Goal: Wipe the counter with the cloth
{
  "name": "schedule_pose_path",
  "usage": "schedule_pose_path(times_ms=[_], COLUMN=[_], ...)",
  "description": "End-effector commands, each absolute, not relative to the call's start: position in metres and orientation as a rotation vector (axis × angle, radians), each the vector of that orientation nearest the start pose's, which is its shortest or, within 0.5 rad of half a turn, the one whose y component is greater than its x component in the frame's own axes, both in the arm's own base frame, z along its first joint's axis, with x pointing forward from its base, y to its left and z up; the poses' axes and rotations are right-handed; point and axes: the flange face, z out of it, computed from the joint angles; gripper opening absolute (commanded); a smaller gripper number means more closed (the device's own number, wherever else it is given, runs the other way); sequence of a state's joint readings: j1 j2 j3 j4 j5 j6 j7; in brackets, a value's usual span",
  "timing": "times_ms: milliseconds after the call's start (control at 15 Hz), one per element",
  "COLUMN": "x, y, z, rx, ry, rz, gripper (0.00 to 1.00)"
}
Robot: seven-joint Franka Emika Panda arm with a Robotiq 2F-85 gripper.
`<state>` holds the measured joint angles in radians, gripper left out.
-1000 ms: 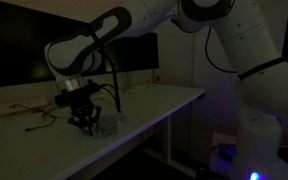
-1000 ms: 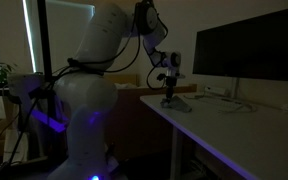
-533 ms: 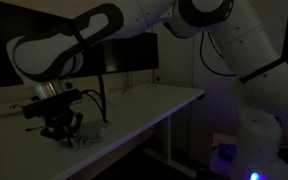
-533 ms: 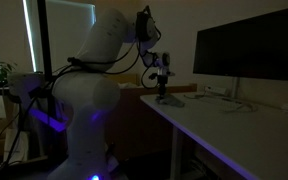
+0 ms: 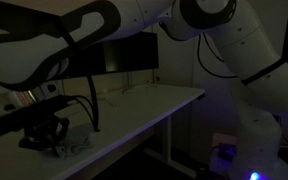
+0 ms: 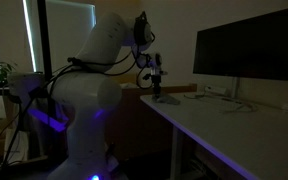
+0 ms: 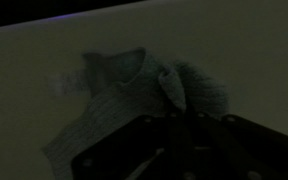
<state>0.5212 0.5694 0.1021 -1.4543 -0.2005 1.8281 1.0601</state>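
Observation:
The room is dark. A pale knitted cloth (image 7: 124, 95) lies crumpled on the white counter (image 7: 44, 45), with one fold pinched up between the fingers of my gripper (image 7: 174, 122). In both exterior views the gripper (image 5: 46, 136) (image 6: 158, 88) points straight down at the counter's end near the edge, pressing the cloth (image 5: 76, 146) (image 6: 168, 98) on the counter (image 5: 154, 102) (image 6: 234, 125). The fingertips are hidden in shadow and by the cloth.
A large dark monitor (image 5: 124, 55) (image 6: 249, 55) stands at the back of the counter, with cables (image 6: 229, 97) near its foot. The counter's front edge (image 5: 134, 135) runs close to the cloth. My arm's white base (image 6: 73, 166) stands beside the counter's end.
My gripper has dragged the cloth along the counter toward its end: leftward and nearer the camera in one exterior view, leftward in the other.

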Motion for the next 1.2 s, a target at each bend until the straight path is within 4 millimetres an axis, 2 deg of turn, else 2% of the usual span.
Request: schedule_pose_path(times_ms=[0,67,133,400,467,600,800,1067,1133], x=[0.573,0.563,0.573,0.574,0.598,0.611,0.632,0.661,0.671], y=[0.391,0.385,0.384,0.384,0.395,0.404,0.414,0.406,0.394], z=[0.308,0.317,0.342,0.344,0.321,0.315,0.317,0.323,0.324], rx=[-3.316,-3.305,-3.314,-3.311,-3.324,-3.313,-3.283,-3.256,-3.253], ry=[0.703,0.668,0.663,0.665,0.667,0.694,0.740,0.841,0.898], rz=[0.017,0.035,0.023,0.020,0.012,-0.012,-0.047,-0.081,-0.080], gripper=[0.07,0.07,0.06,0.04,0.03,0.05,0.06,0.05,0.05])
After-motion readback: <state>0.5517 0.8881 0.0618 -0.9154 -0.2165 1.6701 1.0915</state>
